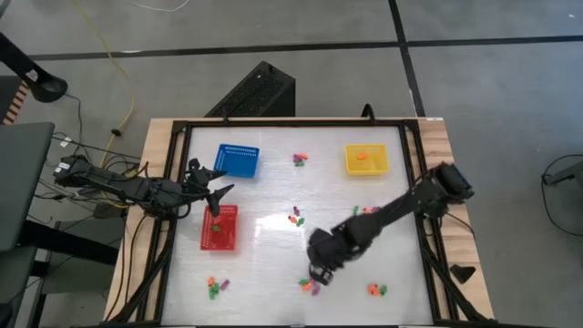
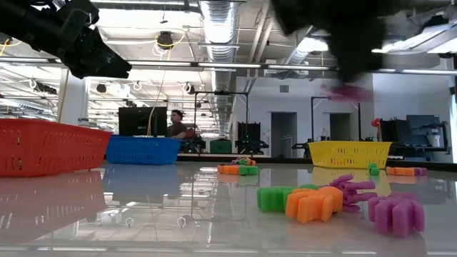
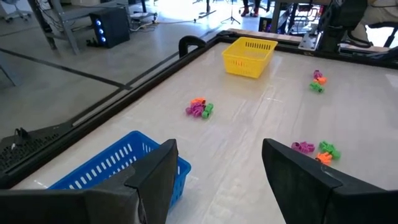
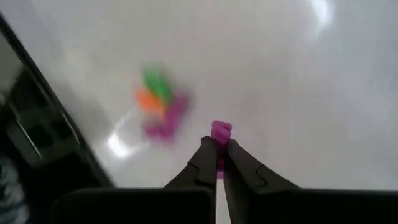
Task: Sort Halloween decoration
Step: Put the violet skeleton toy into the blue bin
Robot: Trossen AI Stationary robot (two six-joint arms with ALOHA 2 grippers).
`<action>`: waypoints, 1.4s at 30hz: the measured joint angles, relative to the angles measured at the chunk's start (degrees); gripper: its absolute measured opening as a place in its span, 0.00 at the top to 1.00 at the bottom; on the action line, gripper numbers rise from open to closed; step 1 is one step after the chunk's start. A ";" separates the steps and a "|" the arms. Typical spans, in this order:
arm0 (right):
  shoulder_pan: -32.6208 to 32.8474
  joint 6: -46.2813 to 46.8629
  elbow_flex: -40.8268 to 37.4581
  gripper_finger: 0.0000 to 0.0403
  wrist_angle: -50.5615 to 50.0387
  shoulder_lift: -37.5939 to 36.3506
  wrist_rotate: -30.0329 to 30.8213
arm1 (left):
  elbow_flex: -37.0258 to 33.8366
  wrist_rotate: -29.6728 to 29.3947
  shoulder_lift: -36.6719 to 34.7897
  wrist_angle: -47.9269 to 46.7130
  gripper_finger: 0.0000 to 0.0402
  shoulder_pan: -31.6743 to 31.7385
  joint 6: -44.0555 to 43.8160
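Small orange, green and purple Halloween trinkets lie in little clusters on the white table, one near its front edge and one at the middle. My right gripper hangs above the front cluster, shut on a purple trinket. The low view shows that trinket well above the table. My left gripper waits open between the blue basket and the red basket, with nothing between its fingers. My right gripper pinches the purple trinket's upper part between its two fingertips, coming from above and slanting down. Most of the trinket sticks out past the tips. It is lifted clear of the table.
A yellow basket with an orange piece inside stands at the far right. The red basket holds a green piece. More trinket clusters lie at the far middle, near left and near right. A dark frame borders the table.
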 joint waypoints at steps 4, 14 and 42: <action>-5.60 -15.64 3.55 0.90 5.93 -0.08 7.71 | 0.00 0.01 0.00 0.13 0.44 0.00 -0.36; -25.43 -44.58 4.05 0.92 47.28 4.30 7.76 | 0.00 0.01 -0.01 0.14 0.44 0.00 -0.47; -41.87 -45.26 21.76 0.72 50.40 27.93 -2.02 | 0.00 -0.01 0.00 -1.66 0.44 0.07 2.64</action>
